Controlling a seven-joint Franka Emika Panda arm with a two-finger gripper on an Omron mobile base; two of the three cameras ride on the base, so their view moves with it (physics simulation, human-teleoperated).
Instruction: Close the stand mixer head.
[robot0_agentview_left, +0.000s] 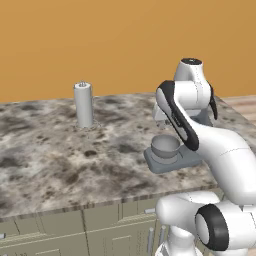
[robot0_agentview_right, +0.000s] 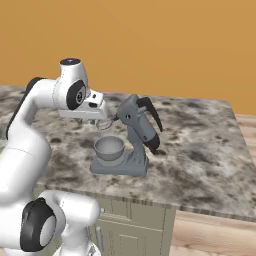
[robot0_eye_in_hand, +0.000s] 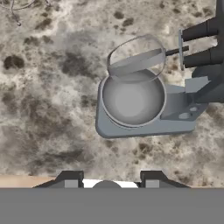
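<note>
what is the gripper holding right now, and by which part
Nothing: the gripper hangs open above the round grey bowl, nothing between its fingertips, clear of the tilted blue-grey mixer head.

Blue-grey stand mixer head, grey bowl, mottled grey-brown counter, orange wall

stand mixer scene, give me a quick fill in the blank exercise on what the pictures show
1. The stand mixer head is tilted ____ on its hinge, not lowered over the bowl.
2. The thin whisk hangs above the round grey ____.
3. The tall pale-grey cylinder roll stands ____ on the counter, away from the mixer.
4. The claw holds ____; its fingertips are bare.

Missing words: up; bowl; upright; nothing
</note>
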